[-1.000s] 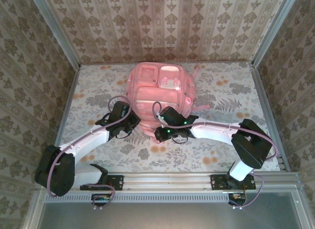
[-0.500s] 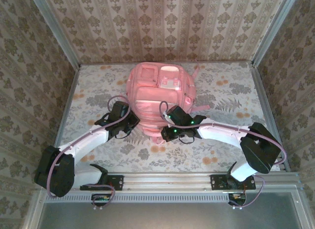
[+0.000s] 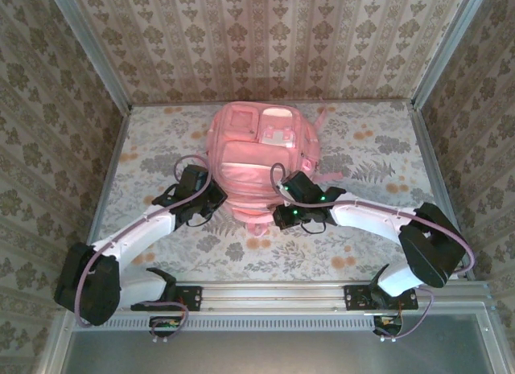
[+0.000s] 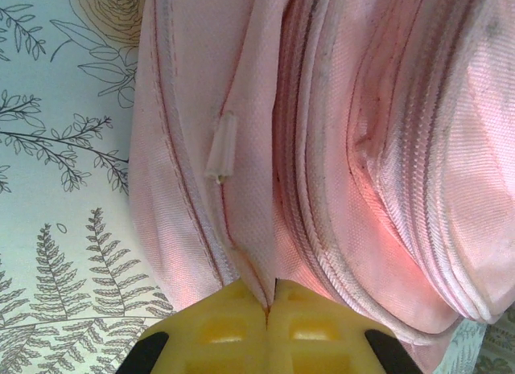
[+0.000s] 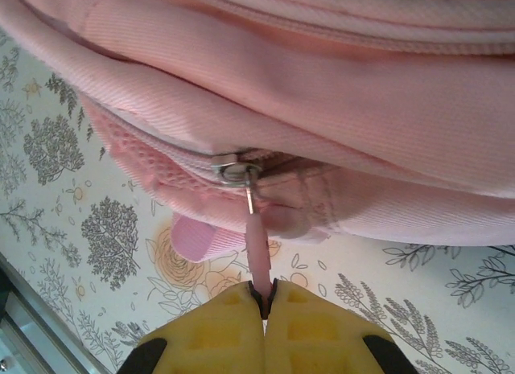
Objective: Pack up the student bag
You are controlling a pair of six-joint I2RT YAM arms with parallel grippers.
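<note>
a: where does the student bag sit for you?

b: check your top view. the student bag (image 3: 251, 161) lies flat on the floral table cover (image 3: 153, 149), in the middle and toward the far wall. its front pockets face up, and the white patch (image 3: 278, 136) is on the upper pocket. both your arms reach in to its near end, one from each side.

a: what is your left gripper doing?

b: your left gripper (image 4: 269, 308) is clenched. in the left wrist view its yellow fingertips (image 4: 229, 334) meet, and a thin fold of the bag's pink fabric is pinched between them right at a seam. a small pale tab (image 4: 221, 146) hangs off that seam a little beyond the tips, apart from them.

a: and your right one?

b: your right gripper (image 5: 264, 297) is clamped too, grasping the pink zip pull (image 5: 258, 257). the pull runs straight from between the yellow pads (image 5: 310, 330) to the metal slider (image 5: 236, 172), which sits on the zip line along the bag's lower edge. just left of the pull a short pink loop (image 5: 193, 237) hangs from the bag over the table cover.

a: is the bag lifted anywhere?

b: you cannot tell that from these views. in both wrist views the table cover lies just beside the fabric.
</note>
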